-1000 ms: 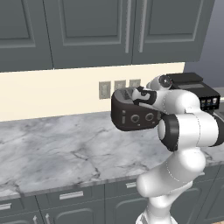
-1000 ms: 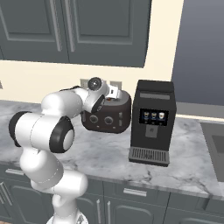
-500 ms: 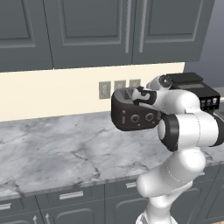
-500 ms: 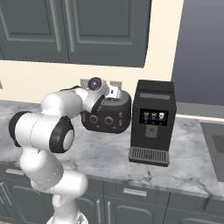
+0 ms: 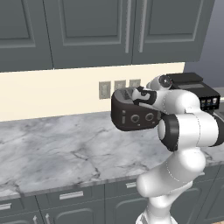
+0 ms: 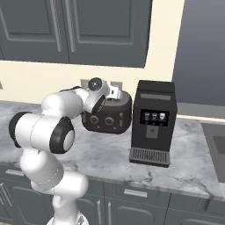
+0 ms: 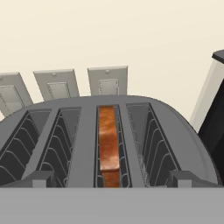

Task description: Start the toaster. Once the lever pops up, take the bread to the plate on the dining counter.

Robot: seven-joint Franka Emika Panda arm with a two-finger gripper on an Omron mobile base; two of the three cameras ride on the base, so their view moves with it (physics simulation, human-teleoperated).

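Toaster [image 7: 109, 131] spreads across the lower half of my hand view, four slots running left to right, three wall plates [image 7: 59, 85] on the cream wall above it. Bread [image 7: 108, 144] stands on edge in the third slot from the left. My finger tips [image 7: 41, 178] rise at the bottom corners, spread fully wide with nothing between them. In the left base view my gripper [image 5: 141, 94] hovers over the toaster's top at centre frame; right of it stands a tall black coffee machine [image 6: 154, 123].
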